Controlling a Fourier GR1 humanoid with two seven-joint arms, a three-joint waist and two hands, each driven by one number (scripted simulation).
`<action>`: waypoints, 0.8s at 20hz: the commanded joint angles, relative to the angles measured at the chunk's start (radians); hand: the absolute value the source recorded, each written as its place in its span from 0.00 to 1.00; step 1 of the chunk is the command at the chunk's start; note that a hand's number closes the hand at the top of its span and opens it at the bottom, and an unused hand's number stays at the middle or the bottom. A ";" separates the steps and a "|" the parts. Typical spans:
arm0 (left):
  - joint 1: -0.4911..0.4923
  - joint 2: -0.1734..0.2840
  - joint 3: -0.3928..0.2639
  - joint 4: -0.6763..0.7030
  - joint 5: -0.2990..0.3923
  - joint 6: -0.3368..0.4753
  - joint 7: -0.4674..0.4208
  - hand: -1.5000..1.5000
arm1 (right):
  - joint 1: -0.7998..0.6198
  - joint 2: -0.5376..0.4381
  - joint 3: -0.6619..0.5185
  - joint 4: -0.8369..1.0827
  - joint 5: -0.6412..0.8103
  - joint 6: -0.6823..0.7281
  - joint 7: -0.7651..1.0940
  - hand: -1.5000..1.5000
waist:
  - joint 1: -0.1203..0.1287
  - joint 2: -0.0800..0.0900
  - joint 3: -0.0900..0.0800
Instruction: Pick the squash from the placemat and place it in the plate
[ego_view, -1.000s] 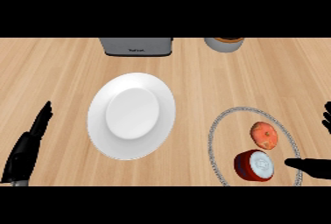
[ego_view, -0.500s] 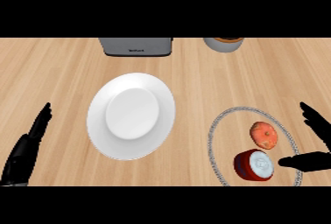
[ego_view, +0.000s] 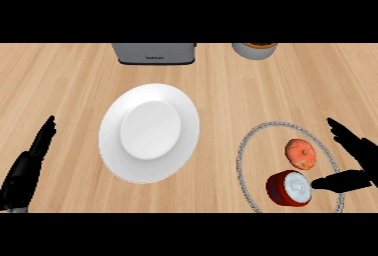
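Since the whole grab hinges on where the small orange-red squash (ego_view: 300, 153) sits relative to the hands, here's the layout: it lies on the round, silver-rimmed see-through placemat (ego_view: 246, 150) at the right of the counter, and the robot's black right hand (ego_view: 359, 159) is just to the right of it — fingers spread out straight, thumb poking left along the mat's lower part, nothing held. So the squash is to the left of that palm, in the gap between fingers and thumb, not touching either as far as I can tell.

The squash looks slightly taller than wide from up here, long axis running roughly up-down in the view.

One catch — a red round thing with a pale top (ego_view: 291, 187) sits right below the squash, and the thumb tip is about touching it. I'd guess the hand needs to slide in above that.

The black left hand (ego_view: 28, 167) is open too, resting at the far left edge, well apart from the mat. The white oval plate (ego_view: 150, 132) sits between the two hands, left of the squash.
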 joint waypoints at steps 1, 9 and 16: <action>-0.046 -0.041 0.007 0.060 -0.037 0.002 -0.017 0.50 | -0.049 0.061 0.036 0.091 0.066 0.019 -0.045 0.00 | 0.000 0.001 0.000; -0.060 -0.082 0.057 0.136 -0.066 -0.055 -0.079 0.50 | -0.088 0.102 -0.026 0.133 0.114 0.050 -0.016 0.00 | -0.003 0.000 0.000; 0.009 -0.140 0.053 0.011 -0.135 -0.031 -0.021 0.50 | -0.070 0.135 -0.018 0.241 0.208 0.057 -0.160 0.00 | -0.002 0.000 0.000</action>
